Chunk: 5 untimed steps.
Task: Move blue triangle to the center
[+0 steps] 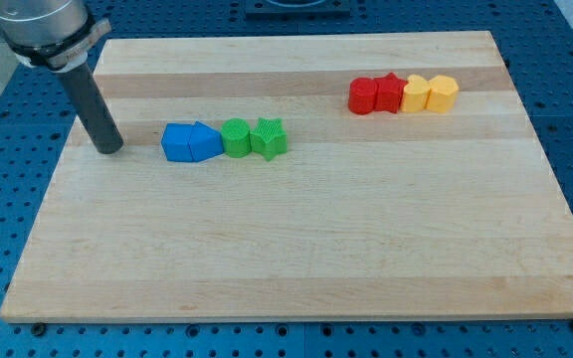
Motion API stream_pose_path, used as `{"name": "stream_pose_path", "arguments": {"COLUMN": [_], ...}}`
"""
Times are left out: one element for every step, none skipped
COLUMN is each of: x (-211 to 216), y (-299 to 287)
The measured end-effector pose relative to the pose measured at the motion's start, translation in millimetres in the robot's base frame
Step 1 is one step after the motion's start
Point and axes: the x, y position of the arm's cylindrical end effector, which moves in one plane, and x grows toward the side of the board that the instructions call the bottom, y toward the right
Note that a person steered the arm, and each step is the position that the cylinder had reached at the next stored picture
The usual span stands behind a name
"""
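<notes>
Two blue blocks sit side by side left of the board's middle: a blue block [177, 142] on the left and a blue block with a pointed top [205, 140] touching it on the right; which one is the triangle I cannot tell for sure. My tip [108, 148] rests on the board at the view's left, a short gap to the left of the blue pair, not touching them. The rod rises up and left to the arm's grey end.
A green round block [236, 137] and a green star [270, 138] continue the row right of the blue blocks. At the upper right stand a red round block [364, 95], a red star [390, 93], and two yellow blocks [416, 94] [444, 93]. The wooden board [296, 249] lies on a blue perforated table.
</notes>
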Motion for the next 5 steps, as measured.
{"name": "stream_pose_path", "arguments": {"x": [7.2,6.0,0.8,0.8,0.1], "y": [15.4,36.2,49.1,62.3,73.3]}}
